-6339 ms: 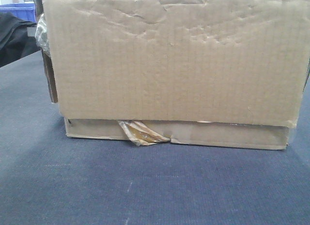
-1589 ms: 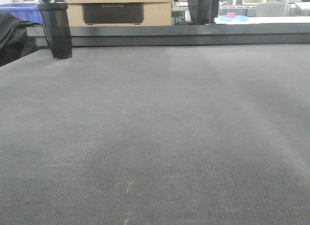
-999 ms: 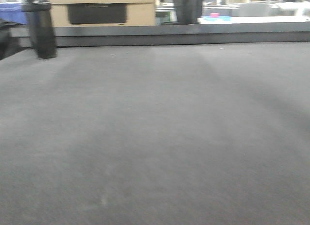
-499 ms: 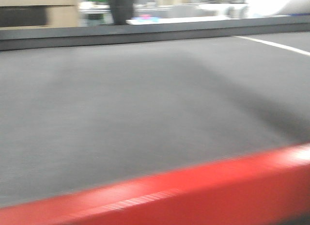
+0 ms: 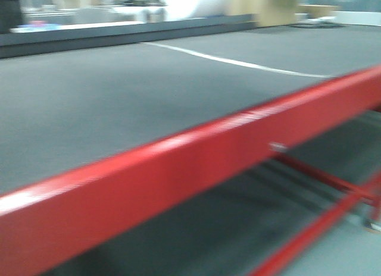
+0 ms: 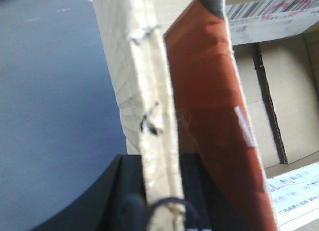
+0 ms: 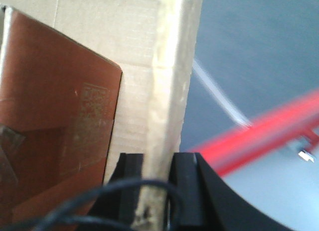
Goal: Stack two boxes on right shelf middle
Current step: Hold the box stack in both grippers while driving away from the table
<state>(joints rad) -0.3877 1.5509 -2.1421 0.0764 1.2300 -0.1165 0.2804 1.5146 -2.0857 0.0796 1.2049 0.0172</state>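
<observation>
- Box wall (image 6: 154,81) is clamped by the left gripper (image 6: 160,193).
- Box edge (image 7: 172,66) is pinched by the right gripper (image 7: 157,186).
- Red-framed grey table (image 5: 178,169) is seen blurred.

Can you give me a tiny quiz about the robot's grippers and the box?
1. True or false: the right gripper is pinching a wall of the cardboard box.
2. What colour is the frame of the table? A blue, B red, C green.
3. Fill the gap: the left gripper is clamped on a wall made of ____.
Key: 1 true; 2 B; 3 cardboard.
</observation>
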